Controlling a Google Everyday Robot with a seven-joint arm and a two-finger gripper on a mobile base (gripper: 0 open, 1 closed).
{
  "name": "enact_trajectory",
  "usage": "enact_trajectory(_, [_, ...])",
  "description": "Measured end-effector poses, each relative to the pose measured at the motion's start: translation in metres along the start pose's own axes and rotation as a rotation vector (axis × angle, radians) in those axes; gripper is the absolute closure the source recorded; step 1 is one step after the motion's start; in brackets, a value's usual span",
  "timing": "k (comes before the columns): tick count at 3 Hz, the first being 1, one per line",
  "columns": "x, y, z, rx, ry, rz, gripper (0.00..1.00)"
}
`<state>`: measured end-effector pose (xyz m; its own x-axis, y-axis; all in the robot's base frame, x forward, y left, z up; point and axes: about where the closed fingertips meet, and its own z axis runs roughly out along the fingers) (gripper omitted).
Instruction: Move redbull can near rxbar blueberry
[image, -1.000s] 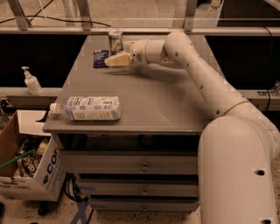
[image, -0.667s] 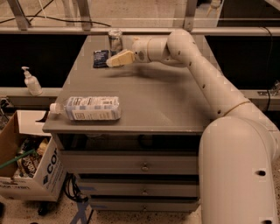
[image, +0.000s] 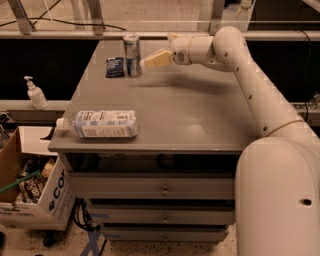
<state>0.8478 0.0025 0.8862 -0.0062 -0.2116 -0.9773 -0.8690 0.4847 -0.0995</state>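
I see the redbull can (image: 132, 54) standing upright at the far left of the table (image: 190, 115), just right of the rxbar blueberry (image: 115, 66). My gripper (image: 149, 61) hovers just right of the can; it is open. A plastic bottle (image: 102, 123) lies at the near left edge.

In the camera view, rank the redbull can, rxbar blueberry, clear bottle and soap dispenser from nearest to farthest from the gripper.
The gripper hovers over the table's far end.
1. redbull can, upright just beside it.
2. rxbar blueberry, flat beyond the can.
3. clear bottle, lying at the near edge.
4. soap dispenser, off the table on the side ledge.
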Motion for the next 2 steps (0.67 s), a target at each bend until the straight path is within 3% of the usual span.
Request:
enact_trajectory(1, [-0.0068, -0.0233, -0.0367, 0.043, -0.013, -0.025, 0.00])
enact_trajectory(2, [-0.0091, -0.0250, -0.0387, 0.047, -0.017, -0.028, 0.00])
